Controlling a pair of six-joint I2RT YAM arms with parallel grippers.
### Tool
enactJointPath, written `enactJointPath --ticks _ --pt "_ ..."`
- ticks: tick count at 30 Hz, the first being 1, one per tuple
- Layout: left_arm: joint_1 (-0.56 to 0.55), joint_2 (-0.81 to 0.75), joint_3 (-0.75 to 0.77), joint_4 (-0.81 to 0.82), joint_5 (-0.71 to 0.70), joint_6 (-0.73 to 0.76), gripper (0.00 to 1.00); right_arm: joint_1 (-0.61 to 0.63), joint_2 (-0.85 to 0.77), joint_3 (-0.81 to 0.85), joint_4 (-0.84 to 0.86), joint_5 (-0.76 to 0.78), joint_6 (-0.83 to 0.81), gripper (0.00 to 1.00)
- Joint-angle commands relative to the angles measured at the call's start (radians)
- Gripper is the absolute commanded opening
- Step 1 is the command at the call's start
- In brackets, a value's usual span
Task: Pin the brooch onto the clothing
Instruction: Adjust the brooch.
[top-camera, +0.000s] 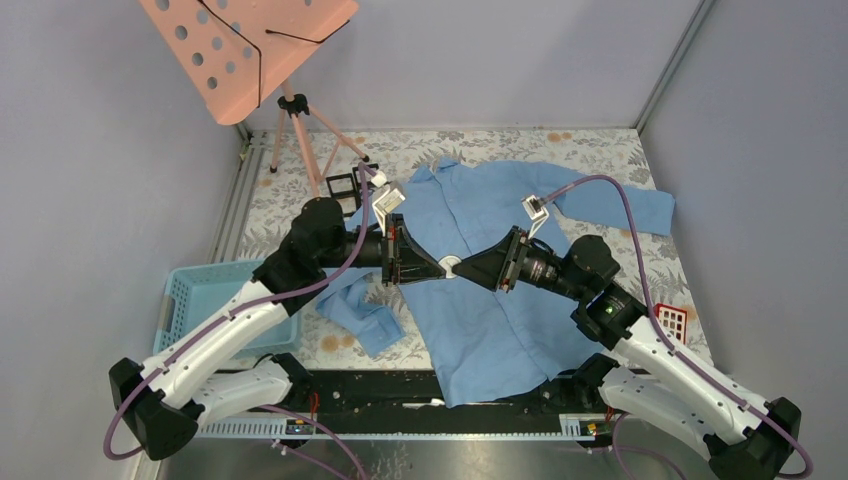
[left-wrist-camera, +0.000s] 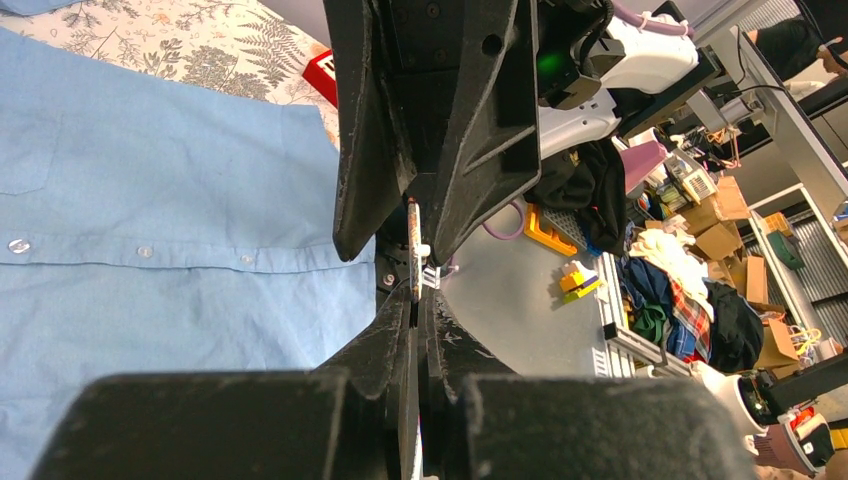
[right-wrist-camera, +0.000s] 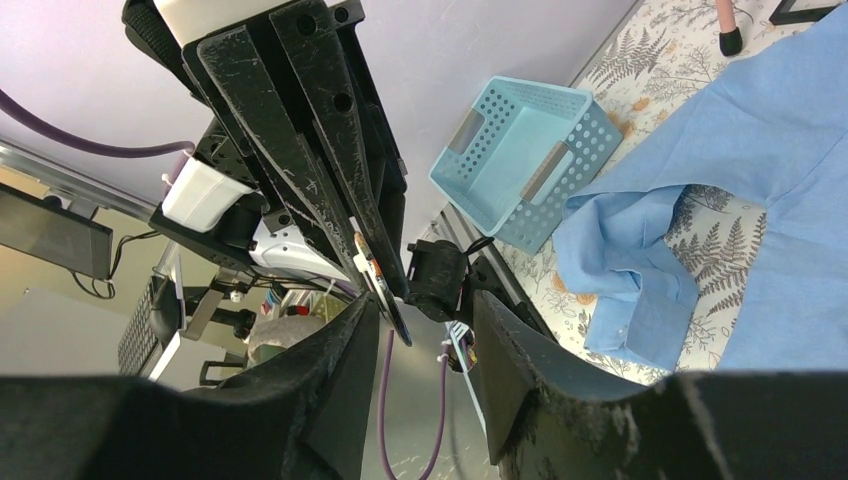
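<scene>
Mid-frame, the left gripper (top-camera: 438, 266), jaws shut, pinches the small, stiff brooch (top-camera: 449, 266) edge-on above the thin, limp shirt (top-camera: 480, 330). The right gripper (top-camera: 463, 267) straddles it, jaws part open. The rim looks like the best place to grip.

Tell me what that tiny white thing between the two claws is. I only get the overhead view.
Observer: The left wrist view shows it edge-on. It is a thin round brooch, pinched in the shut left claw.
Operator: Is the other claw gripping it too?
Observer: Not yet. In the right wrist view the right claw stands open astride the brooch, with a gap showing on each side.
Operator: Is the brooch plain white?
Observer: No. The right wrist view shows small orange marks near its rim.
</scene>
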Motion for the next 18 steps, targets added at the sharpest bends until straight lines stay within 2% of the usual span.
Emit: enactJointPath --ticks 1,18 --pt "0.003 0.002 -0.004 0.072 0.052 0.014 0.0 0.002 0.008 0.049 -0.013 0.008 -0.012 0.46" --pt "0.002 0.019 -0.005 0.086 0.074 0.003 0.0 0.012 0.008 0.118 -0.229 0.111 -0.114 0.39"
